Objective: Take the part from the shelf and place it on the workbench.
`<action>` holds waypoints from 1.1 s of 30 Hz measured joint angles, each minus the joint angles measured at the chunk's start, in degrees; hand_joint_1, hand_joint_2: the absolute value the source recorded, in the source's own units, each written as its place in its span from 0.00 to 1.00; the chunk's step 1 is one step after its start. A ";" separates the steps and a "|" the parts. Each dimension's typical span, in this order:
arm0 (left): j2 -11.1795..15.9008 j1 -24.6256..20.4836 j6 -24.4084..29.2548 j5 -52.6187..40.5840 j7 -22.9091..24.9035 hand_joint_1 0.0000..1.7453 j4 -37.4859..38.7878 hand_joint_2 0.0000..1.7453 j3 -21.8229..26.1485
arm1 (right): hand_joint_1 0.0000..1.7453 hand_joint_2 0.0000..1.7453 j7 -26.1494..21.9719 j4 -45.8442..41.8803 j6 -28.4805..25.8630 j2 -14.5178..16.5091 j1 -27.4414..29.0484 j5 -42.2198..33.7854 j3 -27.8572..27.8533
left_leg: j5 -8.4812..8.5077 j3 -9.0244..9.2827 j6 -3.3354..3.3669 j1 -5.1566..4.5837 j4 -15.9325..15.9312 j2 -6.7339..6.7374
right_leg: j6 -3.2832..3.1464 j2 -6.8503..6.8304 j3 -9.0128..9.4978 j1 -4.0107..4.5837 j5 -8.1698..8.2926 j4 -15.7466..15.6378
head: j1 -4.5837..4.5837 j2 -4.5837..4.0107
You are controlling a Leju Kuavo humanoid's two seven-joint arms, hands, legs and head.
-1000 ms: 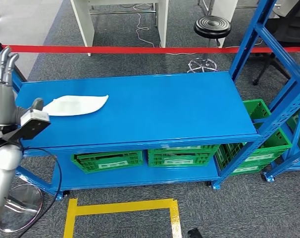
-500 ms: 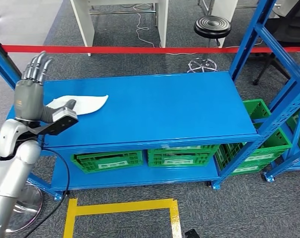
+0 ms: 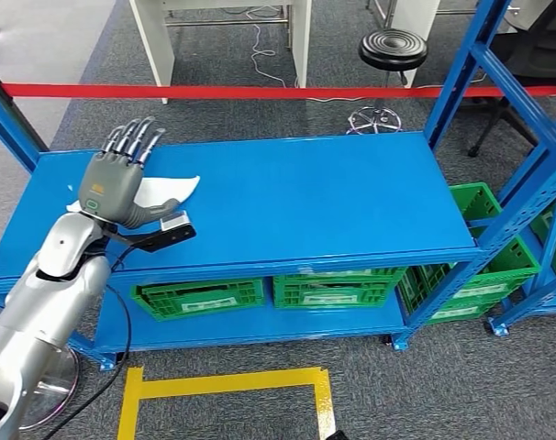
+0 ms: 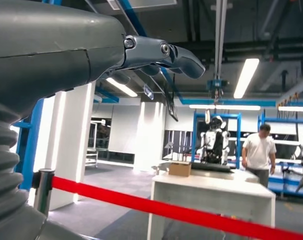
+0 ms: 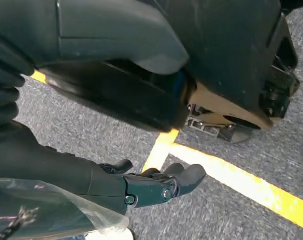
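Note:
My left hand (image 3: 113, 188) hovers over the left end of the blue workbench (image 3: 296, 197), fingers spread and straight, holding nothing. Under it lies a flat white sheet (image 3: 172, 190), partly covered by the hand. In the left wrist view the fingers (image 4: 172, 52) stretch out into open air. My right hand (image 5: 116, 185) hangs low above the grey carpet. A clear plastic film lies against the back of the hand, not held in its fingers (image 5: 165, 185).
Green crates (image 3: 199, 296) stand on the lower shelf, with more (image 3: 490, 266) under the blue rack (image 3: 531, 137) at the right. Red barrier tape (image 3: 261, 92), a black stool (image 3: 394, 46) and white desks lie beyond. Yellow floor tape (image 3: 227, 383) marks a box. A person (image 4: 259, 152) stands far off.
My left hand has swung right and forward from the bench's left edge to above the white sheet. The bench and crates stay put.

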 joint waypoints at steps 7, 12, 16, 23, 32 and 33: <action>-0.04 -0.70 -0.01 -0.08 0.03 0.00 2.58 1.00 -1.38 | 0.00 0.00 0.00 0.15 -0.03 0.15 0.15 0.00 0.36 | 0.00 -0.03 0.00 0.00 0.00 0.00 | 0.00 -0.01 -0.01 0.01 0.00 0.01 | 0.01 0.00; -0.15 -1.50 -1.18 -3.29 0.82 0.00 4.57 1.00 -2.56 | 0.00 0.00 0.01 0.19 -0.09 0.24 0.16 0.00 0.43 | 0.00 -0.05 0.00 -0.01 0.02 0.00 | 0.00 -0.02 -0.01 0.00 0.00 0.00 | 0.01 0.00; -0.70 -2.27 -2.92 -5.25 1.61 0.00 7.45 1.00 -4.13 | 0.00 0.00 0.13 0.20 -0.10 0.33 0.10 0.00 0.65 | 0.00 -0.05 0.00 -0.01 0.03 0.00 | 0.01 -0.01 0.00 0.00 0.01 0.00 | 0.01 0.00; -2.17 -3.36 -6.01 -3.99 3.87 0.00 13.26 1.00 -4.82 | 0.00 0.00 0.84 0.20 -0.18 0.63 0.07 -0.04 0.80 | 0.00 -0.06 0.00 0.00 0.03 -0.01 | 0.01 -0.01 -0.01 0.00 0.01 0.01 | 0.01 0.00; -2.26 -2.96 -6.87 -1.98 7.66 0.00 18.64 1.00 -4.31 | 0.00 0.00 1.16 0.22 -0.07 0.88 0.20 -0.13 0.80 | 0.00 -0.11 0.00 0.00 0.03 -0.02 | 0.01 -0.04 -0.02 0.01 0.00 0.01 | 0.01 0.00; -2.23 -2.89 -6.95 -1.68 7.89 0.00 19.05 1.00 -4.04 | 0.00 0.00 1.11 0.22 -0.16 0.96 0.21 -0.14 0.80 | 0.00 -0.11 0.00 0.00 0.03 -0.02 | 0.01 -0.04 -0.02 0.01 0.00 0.01 | 0.00 0.00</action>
